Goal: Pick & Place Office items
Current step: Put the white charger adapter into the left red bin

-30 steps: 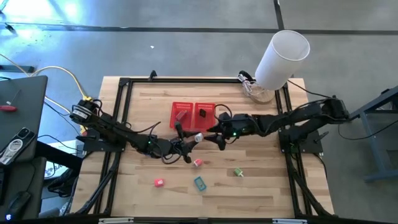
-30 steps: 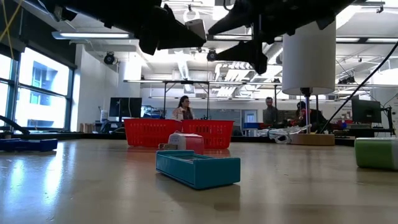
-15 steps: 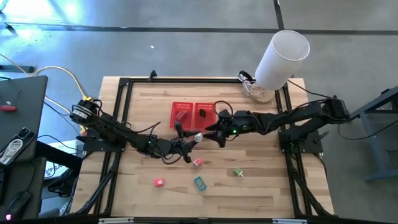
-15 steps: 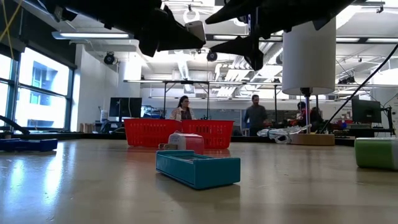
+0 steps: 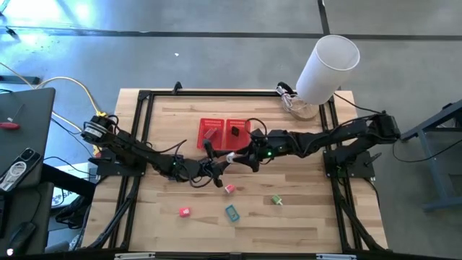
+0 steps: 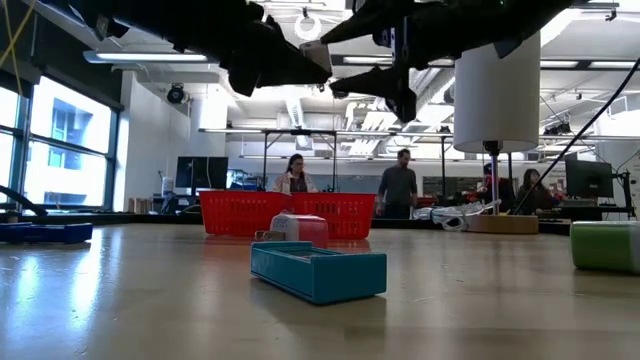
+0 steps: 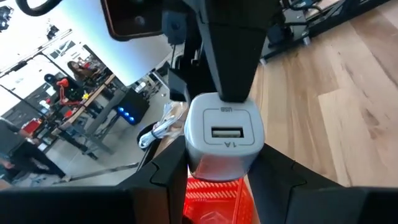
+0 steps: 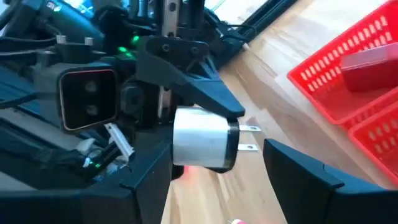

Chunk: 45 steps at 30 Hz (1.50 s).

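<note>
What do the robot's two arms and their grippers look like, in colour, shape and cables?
Both arms are dark, slim and jointed, with black cables along them. The left gripper and the right gripper each end in two flat, angular black fingers. A small green light glows on the right arm. A yellow cable runs to the left arm's base.

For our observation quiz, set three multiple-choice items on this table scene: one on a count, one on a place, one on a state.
1. How many red baskets are there? A one; B two; C three.
2. Where is the teal item? A in a basket; B on the table, between the red-pink item and the green item; C on the floor.
3. The left pincer is: A open; B shut on the white charger; C shut on the green item.
Key: B, they stand side by side; B, it lies on the table; B, it clamps the charger.
</note>
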Each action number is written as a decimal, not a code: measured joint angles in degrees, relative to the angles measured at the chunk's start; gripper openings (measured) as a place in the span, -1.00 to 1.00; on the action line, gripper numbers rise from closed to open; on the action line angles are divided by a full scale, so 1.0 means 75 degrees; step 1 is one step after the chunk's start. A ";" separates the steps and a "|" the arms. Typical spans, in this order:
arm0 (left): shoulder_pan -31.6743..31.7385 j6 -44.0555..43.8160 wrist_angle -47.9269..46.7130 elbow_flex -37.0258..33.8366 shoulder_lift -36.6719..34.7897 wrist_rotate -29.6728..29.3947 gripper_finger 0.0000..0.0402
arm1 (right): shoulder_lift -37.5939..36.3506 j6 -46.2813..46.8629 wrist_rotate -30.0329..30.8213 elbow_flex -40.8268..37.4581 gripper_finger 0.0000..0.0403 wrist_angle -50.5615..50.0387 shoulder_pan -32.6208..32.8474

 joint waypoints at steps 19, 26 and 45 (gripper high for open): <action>0.0086 0.0019 -0.0053 -0.0010 0.0002 0.0067 -0.36 | 0.0380 0.0041 -0.0732 -0.0003 0.18 0.0821 -0.0119; 0.0105 -0.0010 -0.0108 -0.0023 0.0015 0.0042 -0.36 | 0.0703 -0.0021 -0.0875 0.0006 0.11 0.1023 -0.0232; 0.0038 0.0333 -0.0269 0.0005 0.0000 -0.0154 -0.21 | 0.0715 -0.1045 -0.0941 0.0000 -0.33 0.1066 -0.0312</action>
